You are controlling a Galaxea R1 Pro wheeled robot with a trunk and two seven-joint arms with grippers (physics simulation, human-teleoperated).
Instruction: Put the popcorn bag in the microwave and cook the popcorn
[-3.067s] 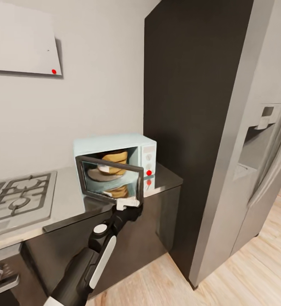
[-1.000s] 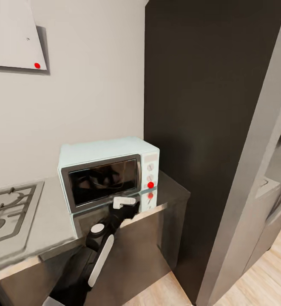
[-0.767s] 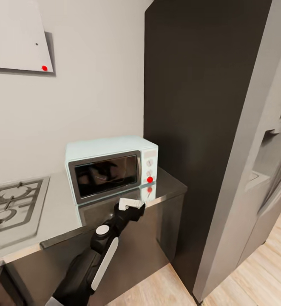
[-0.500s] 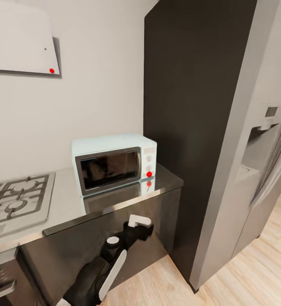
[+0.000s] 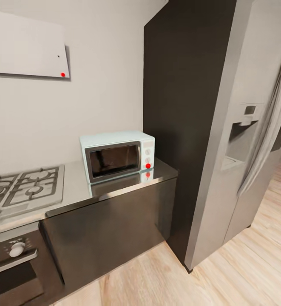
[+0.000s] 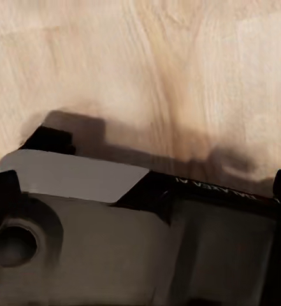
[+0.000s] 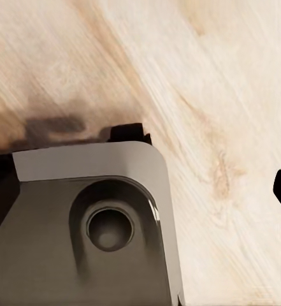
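We face a kitchen corner: pale wall, glossy grey countertop (image 5: 76, 193) over dark cabinets, a tall fridge (image 5: 242, 140) at right. The mint-blue microwave (image 5: 117, 155) sits at the counter's far right end, door closed; its dark glass hides whatever is inside. The gas hob (image 5: 23, 187) is cut off at left. Both wrist cameras look down on wooden floor (image 7: 216, 95) and grey robot housing; we cannot tell either gripper's opening.

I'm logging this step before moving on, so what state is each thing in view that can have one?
microwave: door shut, standing on the countertop, red dot lit on its knob panel.
gas hob: no flame seen, nothing on its grates.
oven: door shut.
fridge: doors shut.
popcorn bag: cannot tell through the dark glass.
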